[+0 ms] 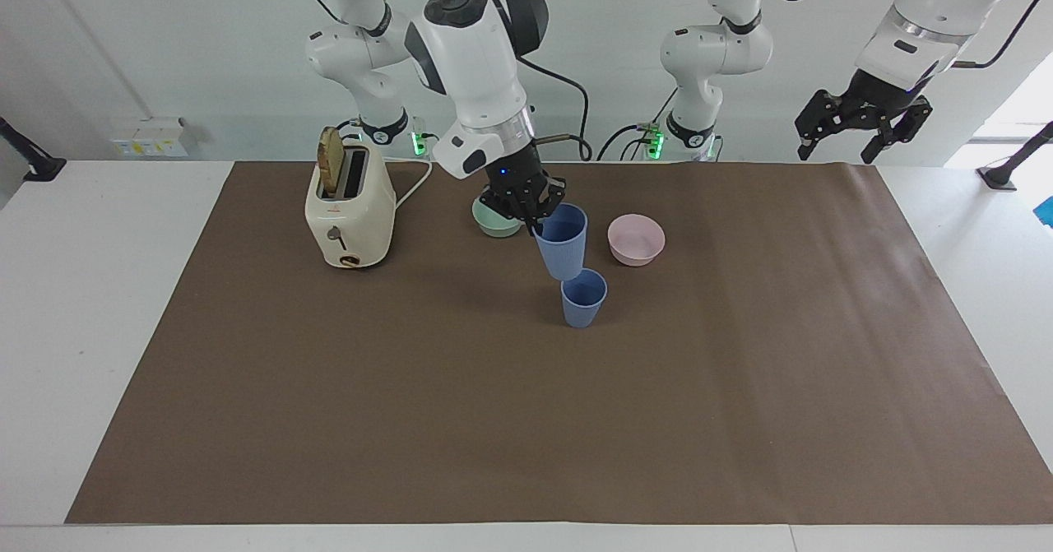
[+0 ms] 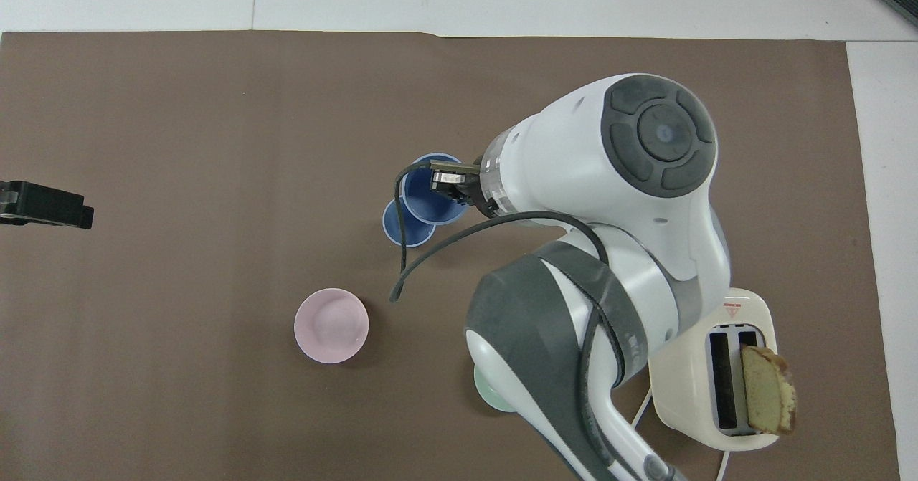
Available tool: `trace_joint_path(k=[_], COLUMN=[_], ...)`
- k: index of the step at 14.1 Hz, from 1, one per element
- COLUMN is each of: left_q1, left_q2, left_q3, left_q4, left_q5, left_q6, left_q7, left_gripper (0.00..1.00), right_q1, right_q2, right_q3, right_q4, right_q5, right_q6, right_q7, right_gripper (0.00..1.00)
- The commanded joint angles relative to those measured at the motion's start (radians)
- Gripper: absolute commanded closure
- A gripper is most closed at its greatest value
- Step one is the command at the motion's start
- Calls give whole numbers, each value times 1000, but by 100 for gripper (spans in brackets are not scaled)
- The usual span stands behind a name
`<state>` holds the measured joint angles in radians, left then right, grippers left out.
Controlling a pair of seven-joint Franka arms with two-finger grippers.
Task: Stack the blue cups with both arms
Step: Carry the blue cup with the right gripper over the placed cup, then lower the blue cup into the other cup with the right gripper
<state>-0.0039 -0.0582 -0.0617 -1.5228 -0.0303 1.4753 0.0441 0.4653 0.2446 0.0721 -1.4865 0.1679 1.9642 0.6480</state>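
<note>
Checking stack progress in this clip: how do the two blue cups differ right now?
The carried cup is in the air, pinched at its rim by the right gripper; the standing cup rests on the brown mat. The carried cup tilts, while the standing cup is upright. The carried cup hangs just above the standing cup, not yet nested. Both share colour, shape and an upward opening.

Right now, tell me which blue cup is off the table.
The blue cup clamped in the right hand, tilted above the other cup, which stands on the mat.

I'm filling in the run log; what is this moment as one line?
right gripper: shut on carried blue cup, tilted above standing blue cup | not yet stacked | left gripper: open, waits raised at table's edge
</note>
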Motion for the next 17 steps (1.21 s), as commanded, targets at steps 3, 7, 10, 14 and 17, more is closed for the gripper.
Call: trace_joint_path(k=[3,7,10,14,17], left_q1=[8,7,7,7,7], left_q2=[-12,-12,-12,-12,-12], left_q3=[-4,-4,-4,-4,-4], left_q4=[-7,-7,-7,-7,-7], left_q5=[-3,-3,-3,-3,-3], left_q6=[7,7,7,7,7], left_q7=[10,10,10,10,10], left_gripper=[0,0,0,0,0], right_q1=[62,53,44,41,41], right_q2=[100,101,94,104,102], right_q3=[0,0,-2,-2,-2], right_q4=[45,37,19,-6,-23], right_q5=[-8,2,4,1,2], right_q6=[1,1,-1,1,1], right_q7=[19,16,2,-17,-33], right_gripper=[100,100,100,100,100])
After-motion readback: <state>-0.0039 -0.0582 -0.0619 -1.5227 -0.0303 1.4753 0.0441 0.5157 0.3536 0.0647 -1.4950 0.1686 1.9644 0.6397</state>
